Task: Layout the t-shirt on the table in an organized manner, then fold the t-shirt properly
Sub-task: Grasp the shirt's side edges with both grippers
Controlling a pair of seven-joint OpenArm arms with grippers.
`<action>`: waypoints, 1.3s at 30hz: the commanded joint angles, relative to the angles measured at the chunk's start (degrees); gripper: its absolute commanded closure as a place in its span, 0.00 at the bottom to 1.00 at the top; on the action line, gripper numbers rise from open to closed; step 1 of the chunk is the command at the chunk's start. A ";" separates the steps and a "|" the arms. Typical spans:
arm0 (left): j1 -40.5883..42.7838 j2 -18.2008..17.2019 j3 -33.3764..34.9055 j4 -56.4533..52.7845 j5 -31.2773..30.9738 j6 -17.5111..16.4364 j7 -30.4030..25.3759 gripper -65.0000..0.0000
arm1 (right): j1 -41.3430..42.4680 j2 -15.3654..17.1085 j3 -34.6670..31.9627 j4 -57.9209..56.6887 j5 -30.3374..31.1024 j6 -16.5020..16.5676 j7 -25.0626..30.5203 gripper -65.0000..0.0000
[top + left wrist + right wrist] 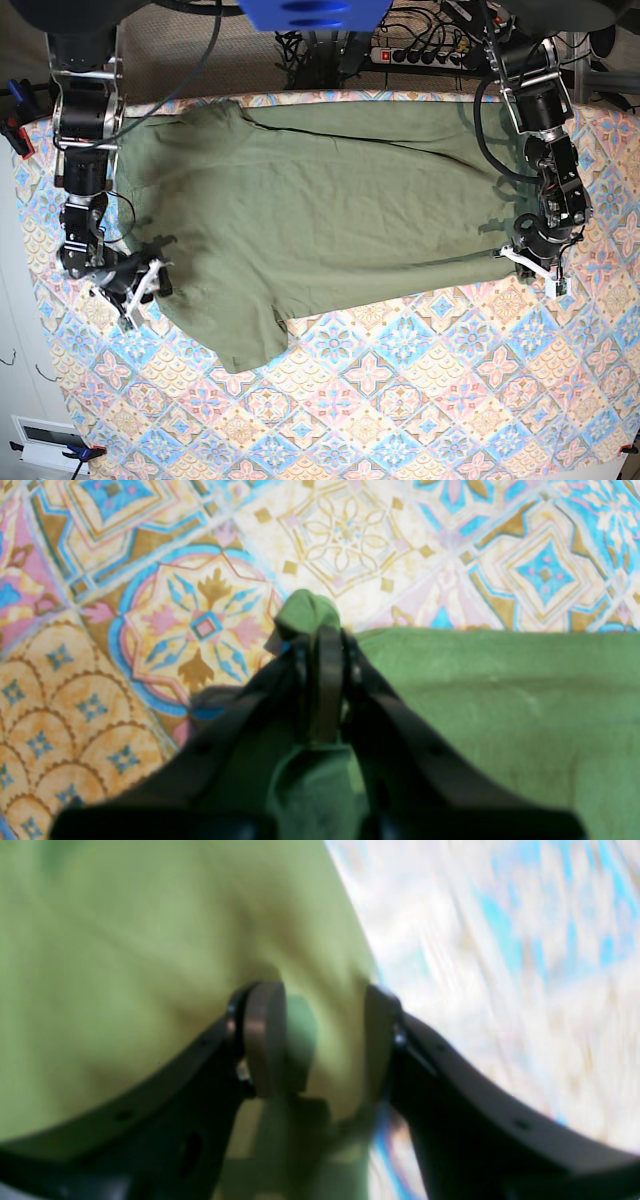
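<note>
1. The table (400, 400) wears a pastel tile-pattern cloth; a power strip (425, 55) and cables lie beyond its far edge.

2. The left gripper (320, 645) has its jaws pressed together on a small peak of green fabric that bulges out past the tips. This is the corner of the t-shirt's hem, at the right of the base view.

3. The right gripper (320, 1040) stands about half open. Cloth lies between the fingers (262, 1035), close to the shirt's edge. Whether the pads actually press the cloth cannot be told from the wrist view.

4. The t-shirt (320, 200) lies spread across the far half of the table. Its hem is by the left arm and its shoulders are by the right arm. One sleeve points toward the near side. Light wrinkles run across the body.

5. Handling, as a judgement: the shirt looks light, limp and soft. It will sag and crease wherever it is lifted. It should not slip from a firm pinch. It may drag on the tablecloth.

6. Best holds appear to be the seamed edges, meaning hem corners and shoulder seams, taken as a matched pair so that tension flattens the cloth.
</note>
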 commanded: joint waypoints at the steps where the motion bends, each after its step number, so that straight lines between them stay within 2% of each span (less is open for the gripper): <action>1: -1.17 -0.92 -0.21 1.11 -0.51 -0.01 -1.19 1.00 | 2.26 0.53 0.29 0.61 1.09 0.14 2.82 0.61; 9: -1.17 -0.92 -0.21 1.11 -0.51 -0.01 -1.19 1.00 | 4.37 0.53 0.29 -6.69 1.09 0.14 7.22 0.60; 14: -1.17 -0.92 -0.21 1.11 -0.51 -0.01 -1.19 1.00 | 4.37 0.53 -0.41 -6.87 1.09 0.14 7.22 0.45; 17: -1.17 -0.92 -0.21 1.11 -0.51 -0.01 -1.19 1.00 | 4.37 0.45 -4.89 -6.87 1.09 0.14 7.22 0.37; 19: -1.17 -0.92 -0.21 1.11 -0.51 -0.01 -1.19 1.00 | 4.37 0.45 -7.88 -6.87 1.09 0.14 7.39 0.40; 22: -1.17 -0.92 -0.21 1.11 -0.51 -0.01 -1.19 1.00 | 4.37 0.45 -10.43 -6.87 1.09 0.14 7.48 0.50; 27: -1.17 -0.92 -0.21 1.11 -0.51 -0.01 -1.19 1.00 | 4.37 0.45 -10.34 -6.78 1.18 0.14 7.83 0.80; 29: -1.17 -0.84 -0.21 1.11 -0.51 -0.01 -1.19 1.00 | 4.37 0.45 -10.26 -6.78 1.18 0.14 10.47 0.91; 32: -1.17 -0.84 -0.21 1.11 -0.51 -0.01 -1.19 1.00 | 4.28 0.53 -10.26 -6.78 1.18 0.14 12.67 0.91; 35: -1.17 -0.84 -0.21 1.02 -0.51 -0.01 -1.19 1.00 | 4.28 0.53 -10.26 -6.78 1.18 0.14 12.76 0.88; 39: -1.17 -0.40 -0.21 1.02 -2.27 -0.01 -1.10 1.00 | 4.28 0.53 -10.26 -6.78 1.18 0.14 12.76 0.88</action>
